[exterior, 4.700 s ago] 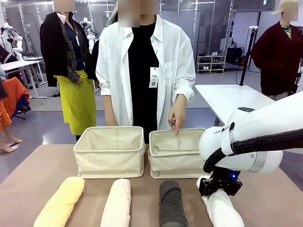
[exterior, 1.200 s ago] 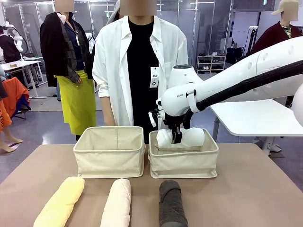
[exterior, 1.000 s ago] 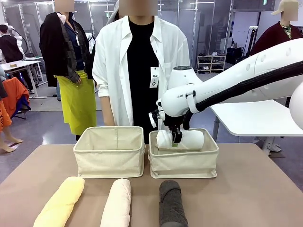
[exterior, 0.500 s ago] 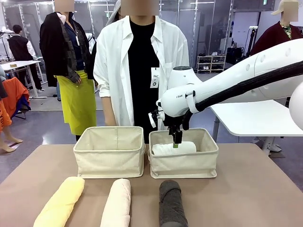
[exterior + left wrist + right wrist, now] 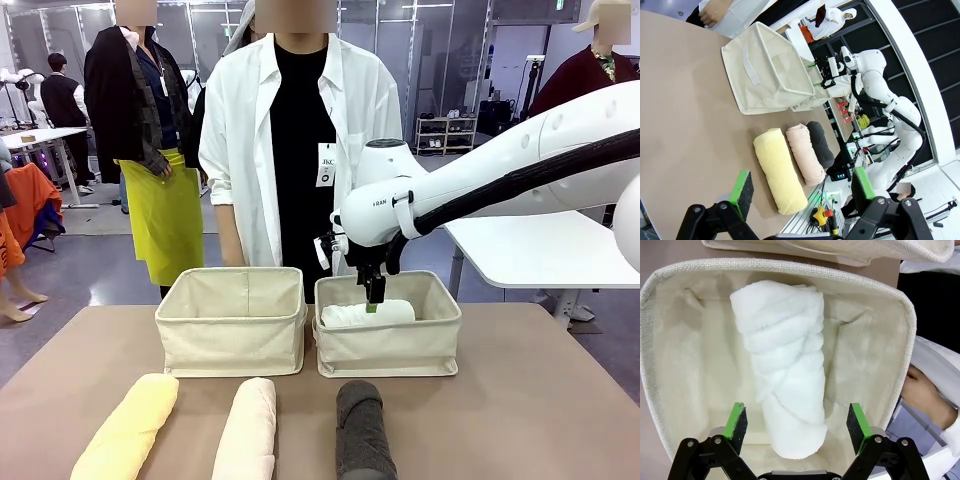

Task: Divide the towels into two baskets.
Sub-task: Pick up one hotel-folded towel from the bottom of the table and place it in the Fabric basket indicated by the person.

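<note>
The white towel (image 5: 368, 313) lies lengthwise inside the right basket (image 5: 388, 348). My right gripper (image 5: 373, 298) hangs open just above it, its green pads (image 5: 737, 421) on either side of the towel's (image 5: 785, 365) near end without touching it. The left basket (image 5: 233, 335) stands beside it. At the table's near edge the yellow towel (image 5: 127, 428), the cream towel (image 5: 247, 428) and the dark grey towel (image 5: 362, 430) lie side by side. My left gripper (image 5: 802, 184) is open and holds nothing, high over the table short of the yellow towel (image 5: 780, 170).
A person in a white shirt (image 5: 300, 130) stands right behind the baskets, one hand (image 5: 922, 390) near the right basket's far wall. My right arm (image 5: 480, 185) reaches in from the right above the table. Bare tabletop (image 5: 540, 400) lies to the front right.
My right gripper let go of the white towel, which dropped from rim height to lie flat in the right basket. The gripper stays open above it. The other towels have not moved.
</note>
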### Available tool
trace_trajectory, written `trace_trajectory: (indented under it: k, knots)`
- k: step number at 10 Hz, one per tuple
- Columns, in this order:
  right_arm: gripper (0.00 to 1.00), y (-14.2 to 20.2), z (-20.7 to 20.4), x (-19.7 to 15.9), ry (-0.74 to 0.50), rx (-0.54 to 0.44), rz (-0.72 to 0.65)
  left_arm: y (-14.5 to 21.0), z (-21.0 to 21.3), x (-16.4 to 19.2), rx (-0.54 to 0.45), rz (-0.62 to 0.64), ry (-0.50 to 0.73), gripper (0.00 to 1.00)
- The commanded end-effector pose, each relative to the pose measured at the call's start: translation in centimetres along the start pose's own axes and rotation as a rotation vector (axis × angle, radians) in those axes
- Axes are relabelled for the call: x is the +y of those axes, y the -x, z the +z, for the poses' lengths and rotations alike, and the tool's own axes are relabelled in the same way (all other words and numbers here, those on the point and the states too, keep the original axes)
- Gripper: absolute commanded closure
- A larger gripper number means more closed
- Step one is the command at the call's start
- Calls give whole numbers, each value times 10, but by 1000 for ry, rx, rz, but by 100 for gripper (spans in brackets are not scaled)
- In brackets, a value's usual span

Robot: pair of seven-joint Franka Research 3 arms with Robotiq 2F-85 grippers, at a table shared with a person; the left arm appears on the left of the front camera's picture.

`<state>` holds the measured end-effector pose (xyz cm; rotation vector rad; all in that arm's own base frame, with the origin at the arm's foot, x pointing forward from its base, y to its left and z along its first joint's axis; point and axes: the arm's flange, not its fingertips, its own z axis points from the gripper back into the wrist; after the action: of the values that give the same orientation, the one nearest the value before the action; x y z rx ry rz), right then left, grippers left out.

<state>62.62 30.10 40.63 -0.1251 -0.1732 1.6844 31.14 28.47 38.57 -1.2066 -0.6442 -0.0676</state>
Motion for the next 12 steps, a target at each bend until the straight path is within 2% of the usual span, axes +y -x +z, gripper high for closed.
trace_trajectory:
  k: [1,7,8,9,11,12]
  knots:
    - [0,0,0,-1,3,2,1,2,4,-1,3,-3,-1,0]
    - [1,0,0,0,-1,0,-1,2,4,-1,3,-3,-1,0]
    - [0,-2,19,8,15,-8,-20,2,4,-1,3,-3,-1,0]
    - [0,13,38,17,-49,-81,-113,2,4,-1,3,-3,-1,0]
    - [0,43,72,40,-37,-119,-208,2,4,-1,3,-3,-1,0]
    - [0,54,83,53,-88,-127,-251,2,4,-1,3,-3,-1,0]
